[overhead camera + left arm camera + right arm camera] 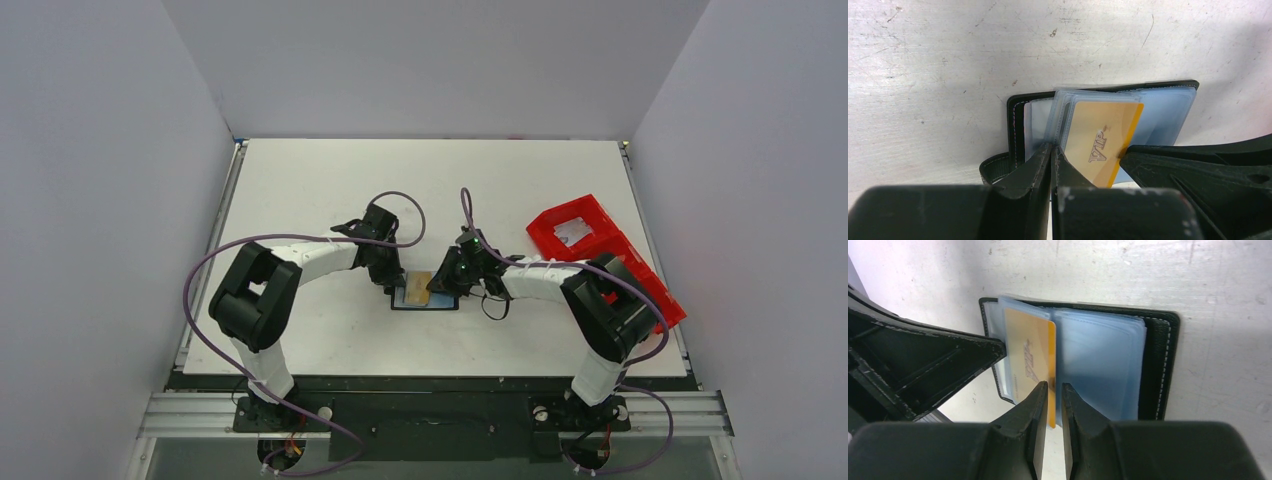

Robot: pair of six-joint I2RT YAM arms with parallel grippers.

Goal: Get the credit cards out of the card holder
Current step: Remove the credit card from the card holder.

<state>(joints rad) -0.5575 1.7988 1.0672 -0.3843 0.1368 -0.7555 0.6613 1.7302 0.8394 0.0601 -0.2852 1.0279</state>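
The card holder (441, 299) is lying open and flat on the table (330, 180), right between my two arms; its clear sleeves (1098, 355) are facing up so I can get at what is inside. My left gripper (1051, 150) is squeezed tight with nothing I can see between its fingers; its tip is sitting on the sleeves just beside the gold card (1028, 350); I think I am pushing down there so the holder is not sliding or lifting when the card comes out. My right gripper (1053, 390) is reaching in from the other side, with one finger standing close on each side of the card's orange edge; the gap is small, but I cannot tell if I am pinching the card yet. The card seems to be sticking partly out of its sleeve; I am judging that no card is fully out so far.
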